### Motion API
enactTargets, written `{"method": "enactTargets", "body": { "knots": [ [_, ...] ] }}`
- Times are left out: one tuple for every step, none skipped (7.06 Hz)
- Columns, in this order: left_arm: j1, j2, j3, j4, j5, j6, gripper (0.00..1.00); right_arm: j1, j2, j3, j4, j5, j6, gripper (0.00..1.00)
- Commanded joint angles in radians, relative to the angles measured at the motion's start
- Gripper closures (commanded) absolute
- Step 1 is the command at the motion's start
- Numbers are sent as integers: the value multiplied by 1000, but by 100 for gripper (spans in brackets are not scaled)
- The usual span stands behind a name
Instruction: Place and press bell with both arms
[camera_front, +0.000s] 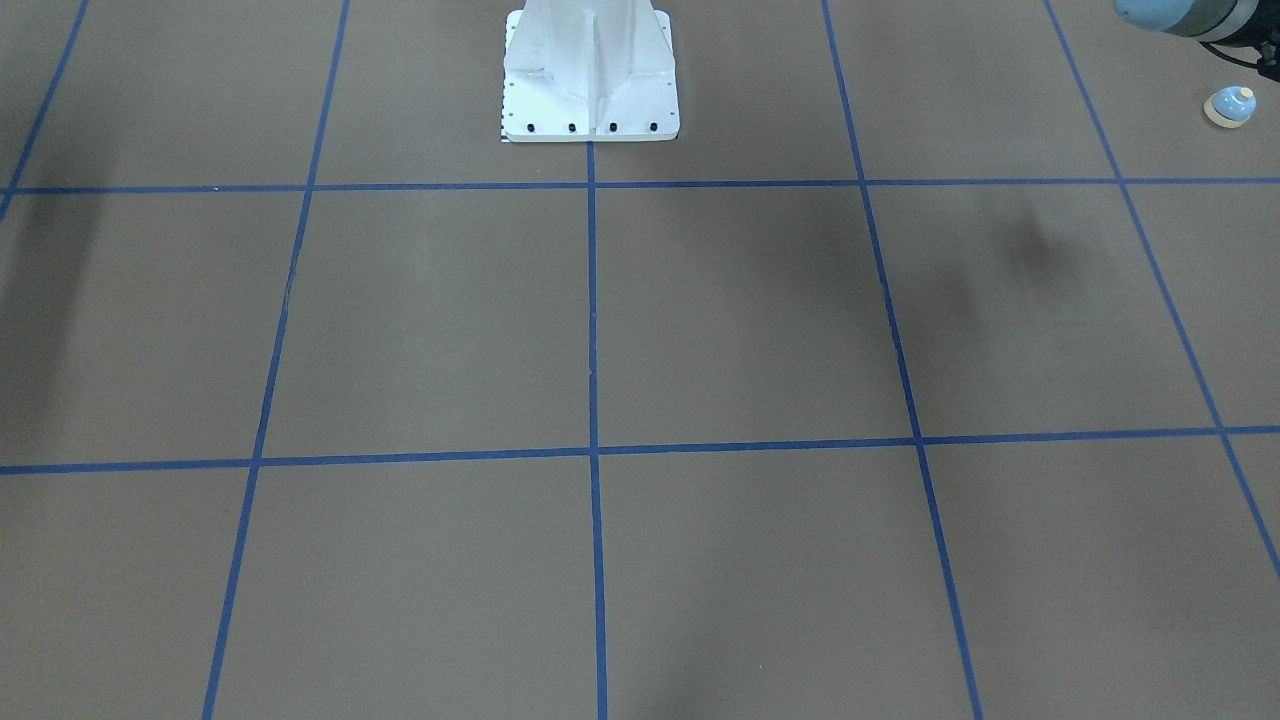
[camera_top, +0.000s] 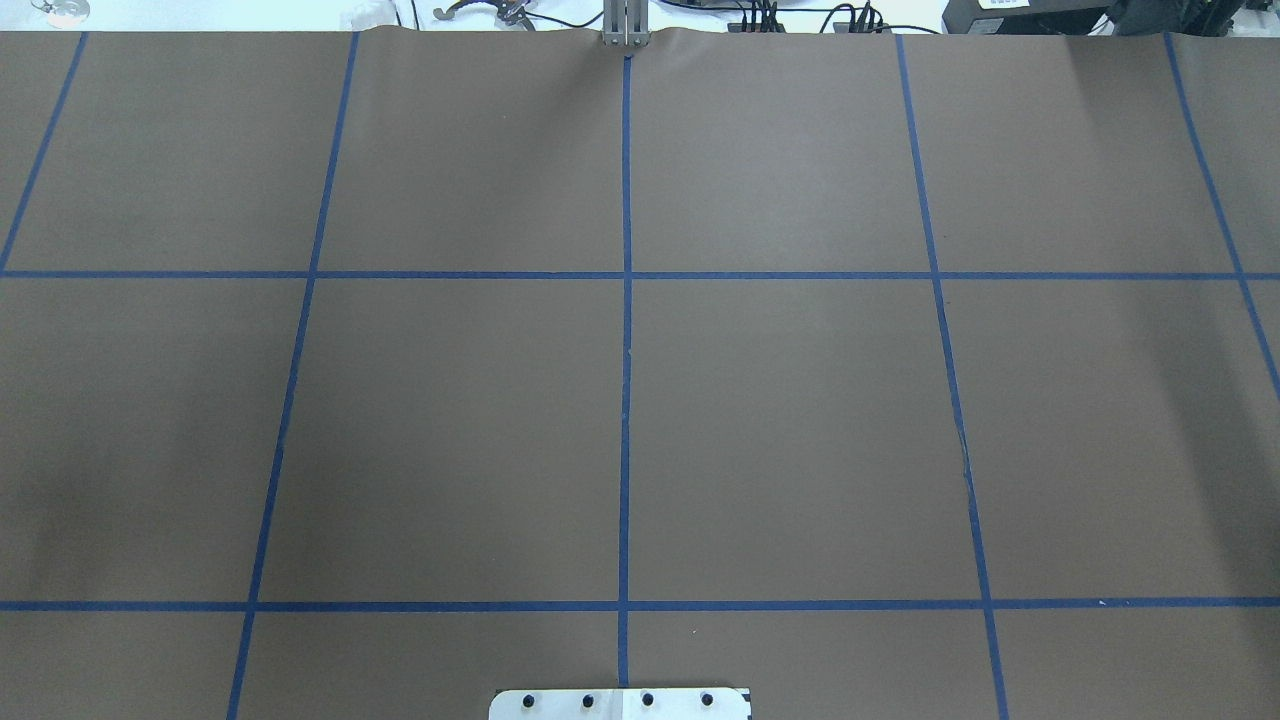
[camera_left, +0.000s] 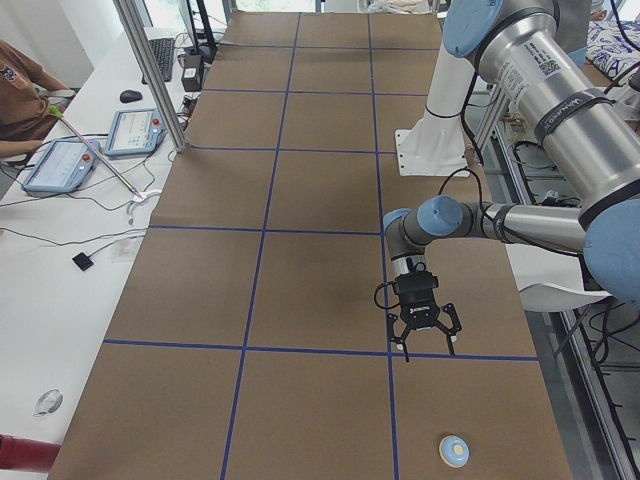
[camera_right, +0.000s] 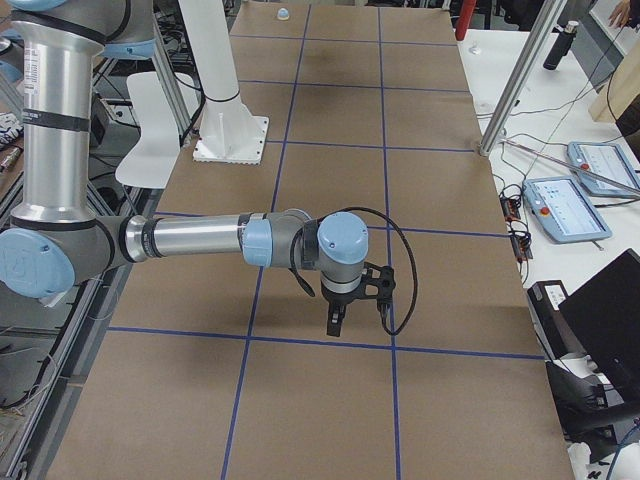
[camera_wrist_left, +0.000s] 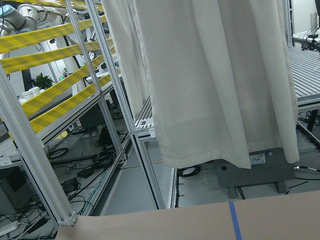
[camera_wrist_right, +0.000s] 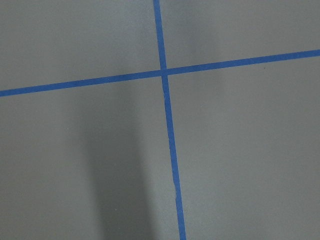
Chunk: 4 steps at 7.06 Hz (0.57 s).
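Desk bell awaits: the light-blue bell (camera_front: 1230, 106) stands upright on the brown table (camera_top: 800, 400), near the corner where the robot-side edge meets the end on the robot's left. The left gripper (camera_left: 422, 343) hangs above a blue tape line (camera_left: 330, 349), apart from the bell (its wrist camera looks past the table's edge at white curtains (camera_wrist_left: 215, 80)). Toward the opposite end, the right gripper (camera_right: 354, 318) hangs fingers-down over a tape crossing. Both grippers' fingers are apart. The white pedestal (camera_front: 590, 75) stands midway along the robot-side edge.
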<state>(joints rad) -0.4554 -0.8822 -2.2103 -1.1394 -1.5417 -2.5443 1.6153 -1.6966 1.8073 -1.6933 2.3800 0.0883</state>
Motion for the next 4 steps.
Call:
{"method": "enactTargets", "body": {
  "knots": [
    [67,0,101,-86,0,-59,0,0,0,0,0,-2,-1,0],
    [87,0,157,-127,0,-68,0,0,0,0,0,-2,-1,0],
    [110,0,205,-166,-1,-88,0,-2,0,0,0,-2,-1,0],
    [130,0,252,-216,-6,-115,0,-3,0,0,0,-1,-2,0]
  ]
}}
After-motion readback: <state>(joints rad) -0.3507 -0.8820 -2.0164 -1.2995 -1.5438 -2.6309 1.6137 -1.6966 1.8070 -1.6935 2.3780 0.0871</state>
